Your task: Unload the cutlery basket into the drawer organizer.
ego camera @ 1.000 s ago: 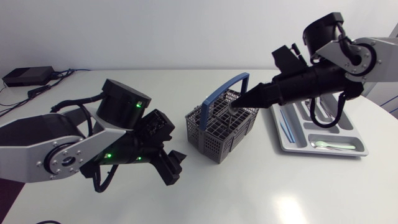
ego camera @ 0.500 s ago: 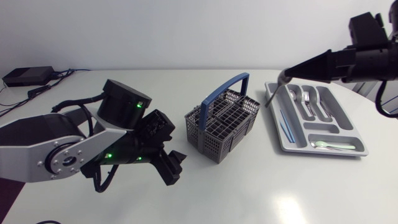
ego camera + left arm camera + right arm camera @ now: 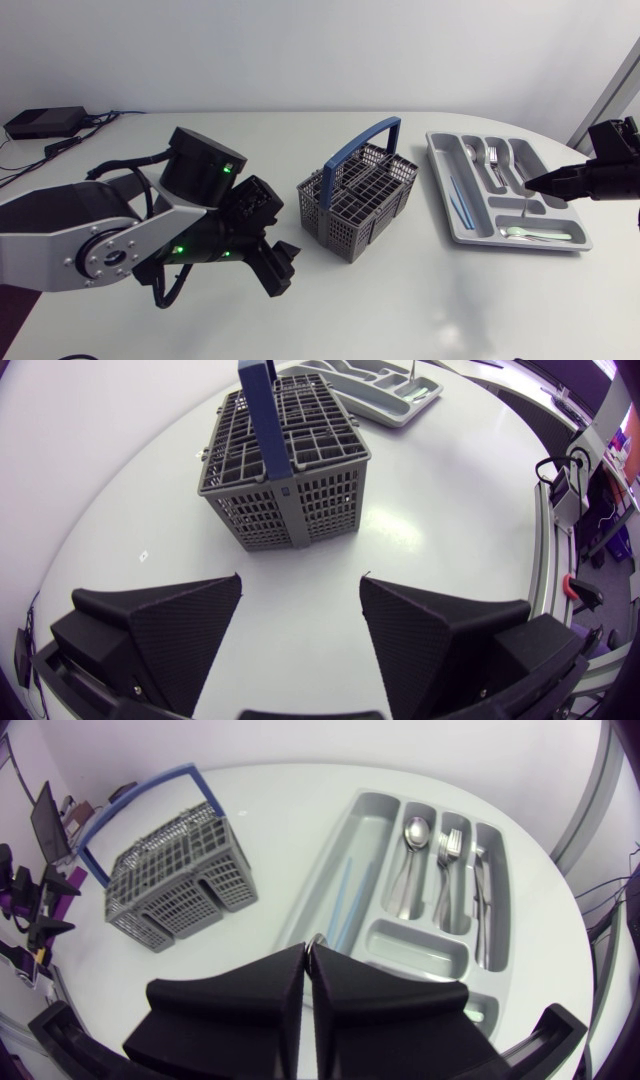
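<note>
Right gripper [image 3: 533,182], clamped on a slim metal utensil [image 3: 316,939], has swung within the last second from the cutlery basket [image 3: 355,205] at mid-table to over the drawer organizer [image 3: 441,195] by the table's right edge, so I judge release is next; left gripper [image 3: 283,268] sits fingers apart toward the left edge.

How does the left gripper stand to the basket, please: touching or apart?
Apart. The left wrist view shows a strip of bare table between the basket and the open left gripper.
</note>
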Available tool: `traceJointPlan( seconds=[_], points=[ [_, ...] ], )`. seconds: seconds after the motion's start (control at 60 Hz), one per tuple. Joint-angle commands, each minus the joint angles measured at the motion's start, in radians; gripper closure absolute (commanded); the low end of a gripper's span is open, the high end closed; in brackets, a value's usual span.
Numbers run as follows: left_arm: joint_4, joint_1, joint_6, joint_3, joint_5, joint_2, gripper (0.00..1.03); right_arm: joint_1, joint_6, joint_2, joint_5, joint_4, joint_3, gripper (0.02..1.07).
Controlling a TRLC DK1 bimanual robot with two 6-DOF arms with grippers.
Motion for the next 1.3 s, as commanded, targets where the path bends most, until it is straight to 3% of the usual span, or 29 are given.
traceJointPlan(
  seconds=[0.0,0.217,0.4,0.617,0.667,0.833,0.9,1.117,1.283],
  points=[
    [-0.001,-0.005,-0.014,0.032,-0.005,0.017,0.07,-0.024,-0.045,0.029,0.046,0.06,-0.052,1.01],
    [-0.007,-0.009,-0.014,0.038,-0.008,0.018,0.07,-0.041,-0.03,0.117,0.184,0.258,-0.114,1.01],
    [-0.017,-0.01,-0.015,0.044,-0.019,0.018,0.07,-0.022,-0.001,0.175,0.301,0.336,-0.125,1.01],
    [-0.03,-0.007,-0.015,0.053,-0.03,0.017,0.07,0.004,0.035,0.259,0.364,0.384,-0.105,1.01],
    [-0.03,-0.007,-0.015,0.053,-0.031,0.017,0.07,0.014,0.038,0.273,0.37,0.385,-0.103,0.94],
    [-0.03,0.001,-0.018,0.044,-0.039,0.015,0.07,0.044,0.045,0.261,0.39,0.391,-0.112,0.56],
    [-0.03,0.013,-0.02,0.043,-0.039,0.011,0.06,0.044,0.047,0.224,0.387,0.379,-0.111,0.48],
    [-0.002,0.074,-0.053,0.044,-0.056,0.027,0.06,0.079,0.09,0.028,0.299,0.256,-0.076,0.44],
    [0.046,0.114,-0.095,0.061,-0.097,0.096,0.06,0.205,0.185,-0.028,0.259,0.249,-0.034,0.44]
  ],
)
